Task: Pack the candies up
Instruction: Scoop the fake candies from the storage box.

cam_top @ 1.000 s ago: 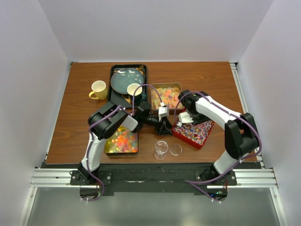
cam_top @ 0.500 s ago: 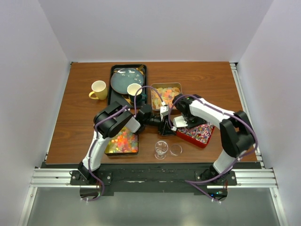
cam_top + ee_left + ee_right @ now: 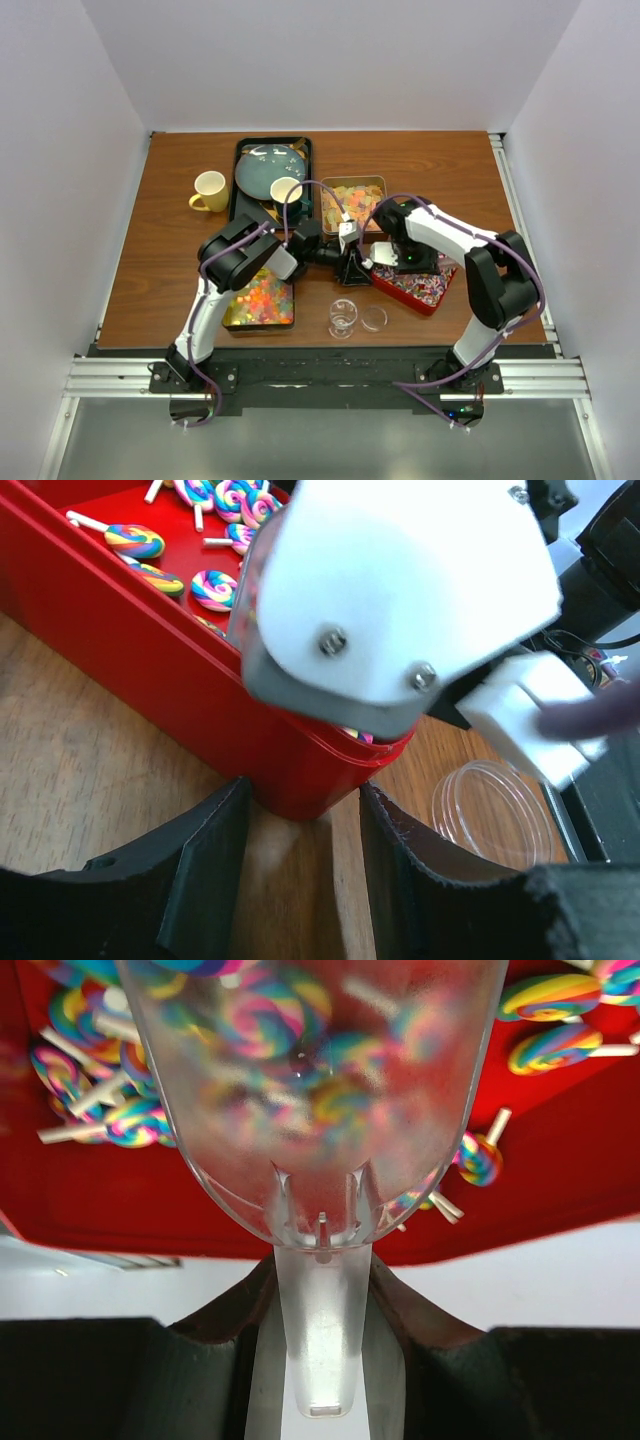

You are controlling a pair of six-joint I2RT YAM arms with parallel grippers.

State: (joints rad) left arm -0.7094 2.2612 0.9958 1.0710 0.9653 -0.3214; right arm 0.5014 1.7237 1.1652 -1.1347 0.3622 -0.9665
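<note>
Wooden table (image 3: 450, 165) carries the red tray (image 3: 150, 695) of swirl candies (image 3: 215, 588). Left end effector (image 3: 300, 875) is partly open, straddling the tray's corner. Right end effector (image 3: 322, 1335) is clamped on a clear scoop (image 3: 320, 1110) above the candies.

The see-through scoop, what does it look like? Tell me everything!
The scoop is clear plastic with a rounded bowl and a flat, narrow handle. The right claw is shut on that handle. The bowl is down inside the red tray, over swirly rainbow lollipops on little white sticks. Blurry coloured swirls show through the bowl, but I cannot tell whether they lie inside it or under it.
</note>
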